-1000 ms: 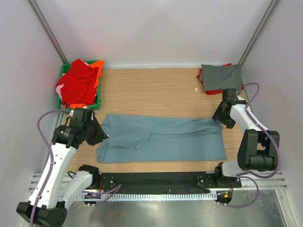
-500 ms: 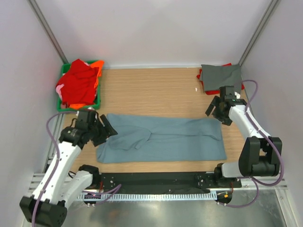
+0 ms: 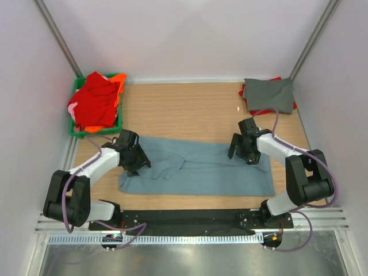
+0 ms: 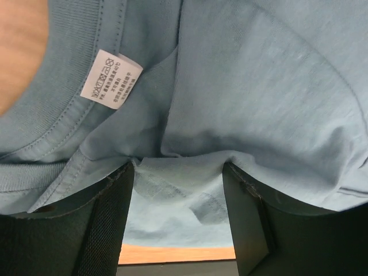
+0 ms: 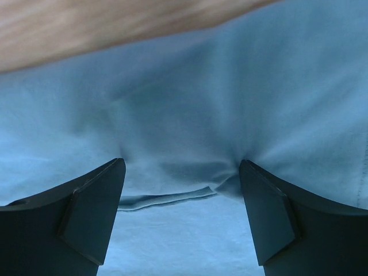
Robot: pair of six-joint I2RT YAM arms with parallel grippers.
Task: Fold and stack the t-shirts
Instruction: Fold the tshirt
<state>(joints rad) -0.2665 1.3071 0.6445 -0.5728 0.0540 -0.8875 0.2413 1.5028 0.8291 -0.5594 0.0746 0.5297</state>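
Left end effector (image 3: 138, 161) and right end effector (image 3: 239, 153) both spread wide, pressed into blue shirt (image 3: 201, 171), gripping nothing. Risk: closing catches one layer only, fold skews.

1 white tag (image 4: 111, 79) showing in the left wrist view, sewn inside the neckband (image 4: 63, 112) of the blue-grey t-shirt (image 4: 259, 86), at the shirt's end near the desk's left edge. It carries a row of small care symbols with fine print beneath, all too small to read
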